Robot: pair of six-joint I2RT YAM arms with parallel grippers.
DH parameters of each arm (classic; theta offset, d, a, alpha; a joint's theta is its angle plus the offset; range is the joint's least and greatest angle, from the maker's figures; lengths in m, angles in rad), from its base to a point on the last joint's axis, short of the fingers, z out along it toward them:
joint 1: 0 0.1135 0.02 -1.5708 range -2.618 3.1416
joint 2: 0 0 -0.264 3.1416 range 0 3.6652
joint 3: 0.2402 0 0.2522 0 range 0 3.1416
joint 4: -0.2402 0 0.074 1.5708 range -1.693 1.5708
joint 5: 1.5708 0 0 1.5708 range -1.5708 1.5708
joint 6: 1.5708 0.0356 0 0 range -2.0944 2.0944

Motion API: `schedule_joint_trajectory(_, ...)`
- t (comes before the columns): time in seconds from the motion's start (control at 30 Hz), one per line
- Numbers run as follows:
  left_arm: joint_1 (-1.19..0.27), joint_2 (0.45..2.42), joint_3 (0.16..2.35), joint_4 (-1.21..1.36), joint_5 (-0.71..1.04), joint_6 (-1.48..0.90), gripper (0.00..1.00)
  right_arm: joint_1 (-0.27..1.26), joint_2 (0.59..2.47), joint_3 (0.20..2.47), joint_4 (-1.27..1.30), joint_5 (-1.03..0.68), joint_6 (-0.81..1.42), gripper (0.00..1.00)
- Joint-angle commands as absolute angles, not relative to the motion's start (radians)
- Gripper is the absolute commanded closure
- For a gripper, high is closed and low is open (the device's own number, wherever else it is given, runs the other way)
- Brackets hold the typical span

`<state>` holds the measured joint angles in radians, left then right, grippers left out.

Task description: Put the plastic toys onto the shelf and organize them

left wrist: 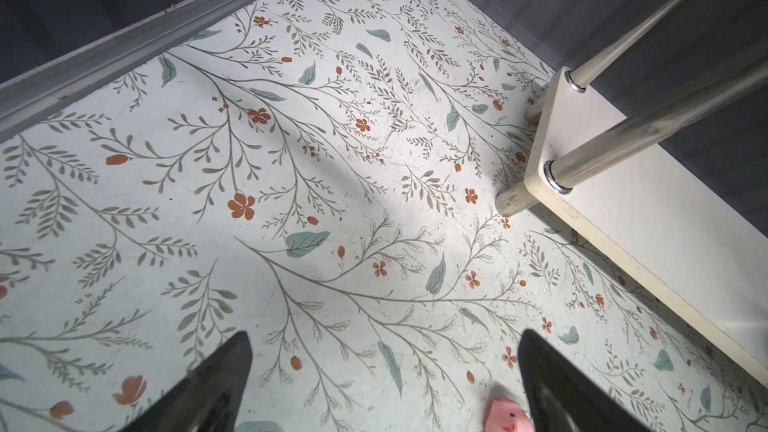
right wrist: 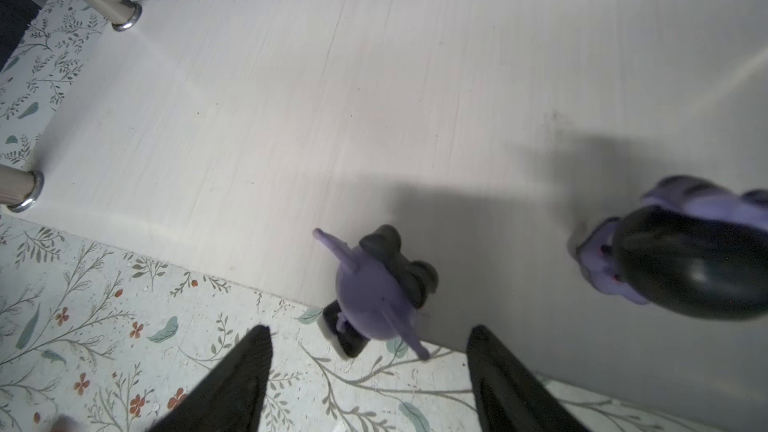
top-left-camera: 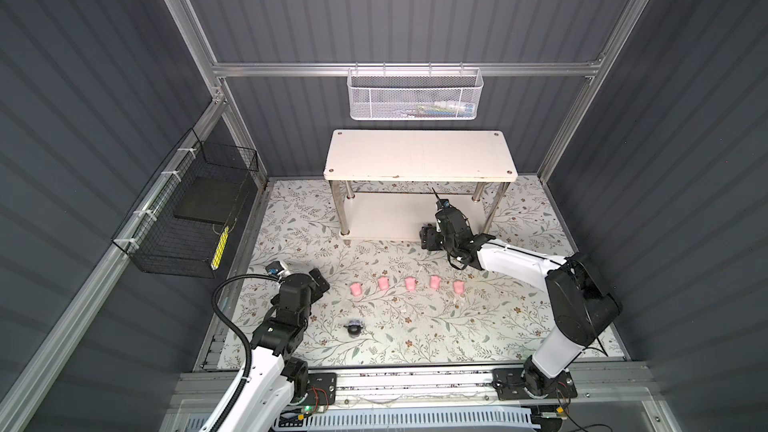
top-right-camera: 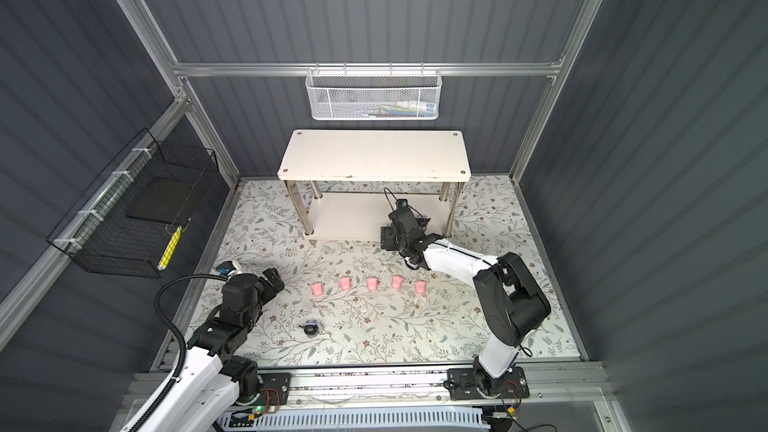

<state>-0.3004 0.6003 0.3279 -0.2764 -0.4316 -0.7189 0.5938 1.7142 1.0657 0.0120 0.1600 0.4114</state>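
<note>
The white two-tier shelf [top-left-camera: 419, 155] [top-right-camera: 374, 155] stands at the back. In the right wrist view two purple-and-black toys are on its lower tier [right wrist: 332, 118]. One toy [right wrist: 374, 284] stands at the front edge, partly overhanging it. The other toy [right wrist: 685, 259] is off to the side. My right gripper [right wrist: 370, 330] [top-left-camera: 428, 238] is open just in front of the edge toy, not touching it. Several pink toys [top-left-camera: 410, 283] [top-right-camera: 372, 283] form a row mid-table. My left gripper [left wrist: 384, 333] [top-left-camera: 320, 280] is open beside the leftmost pink toy [left wrist: 507, 415]. A third purple toy [top-left-camera: 354, 328] lies nearer the front.
A white mesh basket [top-left-camera: 415, 95] hangs on the back rail above the shelf. A black wire basket [top-left-camera: 187, 218] hangs on the left wall. The shelf's metal legs [top-left-camera: 347, 209] stand at its corners. Aluminium frame rails border the floral table.
</note>
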Motion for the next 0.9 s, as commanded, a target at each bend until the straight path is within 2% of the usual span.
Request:
schedule_joint_trajectory(0.0,-0.302,0.598,0.325,-0.292,-0.454,-0.715,0.00,0.588,1.748,1.103,0.004,0.150,0.415,0.26)
schedule_joint_trajectory(0.3,-0.302,0.593,0.321,-0.295,-0.458,-0.717,0.00,0.588,1.779,1.136,-0.011,0.150,0.405,0.29)
schedule_joint_trajectory(0.87,-0.302,0.578,0.314,-0.308,-0.465,-0.718,0.00,0.589,1.837,1.204,-0.036,0.195,0.351,0.43)
